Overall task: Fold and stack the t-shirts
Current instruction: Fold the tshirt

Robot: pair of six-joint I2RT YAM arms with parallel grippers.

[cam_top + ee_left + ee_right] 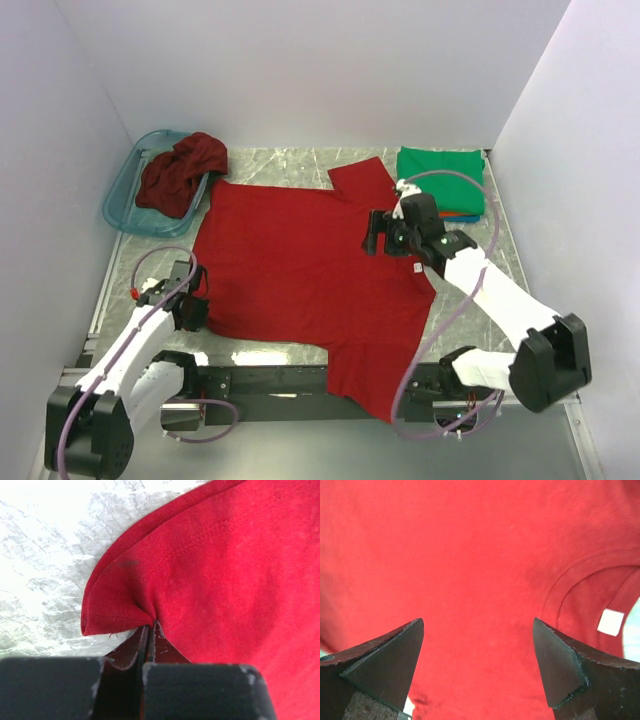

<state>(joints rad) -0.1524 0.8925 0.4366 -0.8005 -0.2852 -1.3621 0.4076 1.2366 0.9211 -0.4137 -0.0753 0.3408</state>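
Red t-shirt spread flat at centre, left corner pinched
Far left, maroon t-shirt heaped in teal basket; left gripper jaws clamped on red hem corner; right gripper jaws wide apart near the collar; folded green t-shirt far right

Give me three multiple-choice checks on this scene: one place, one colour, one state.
1. Where is the crumpled maroon cloth t-shirt?
A) in the translucent teal plastic basket
B) on the spread shirt
C) beside the right arm's base
2. What colour tops the pile of folded t-shirts?
A) blue
B) green
C) maroon
3. The left end effector is:
A) open above the table
B) shut on the bright red cloth t-shirt
C) gripping the basket
Answers: 1A, it lies in the basket; 2B, a green folded cloth t-shirt lies uppermost; 3B, it pinches the hem.
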